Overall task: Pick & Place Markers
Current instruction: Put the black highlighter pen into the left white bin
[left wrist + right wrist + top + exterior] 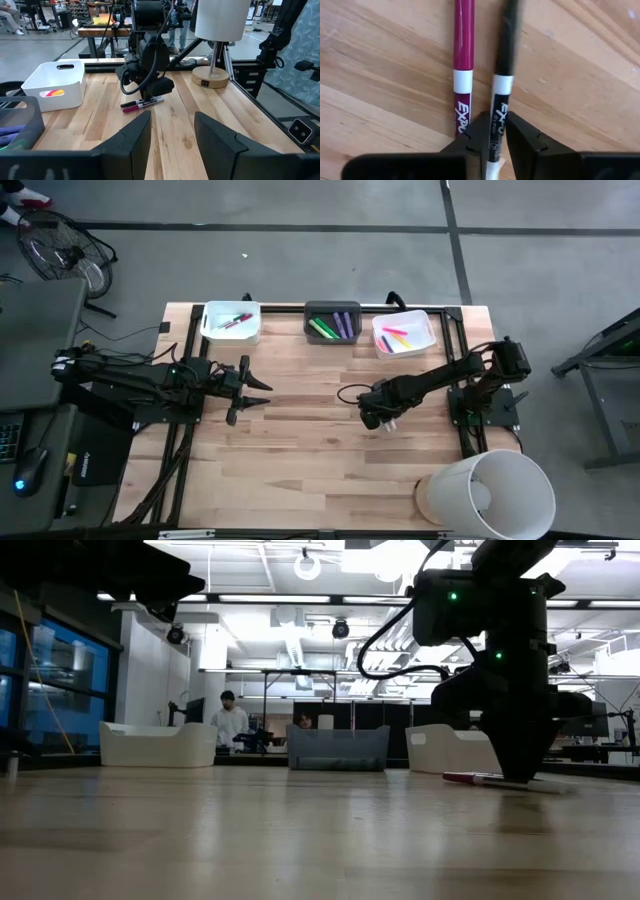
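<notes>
A pale wooden bench (300,450) carries three bins along its far edge. Near the middle, the right hand (492,142) reaches down with its fingers clamped on a black marker (502,80). A magenta marker (462,60) lies just beside it on the wood. The left hand (252,391) waits well apart, fingers spread.

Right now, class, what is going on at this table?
The right gripper is down on the table, its fingers either side of a black marker that lies beside a pink marker. Whether it grips yet is unclear. The left gripper waits open over the table's left side. Three bins along the far edge, white, grey and white, already hold markers.
</notes>
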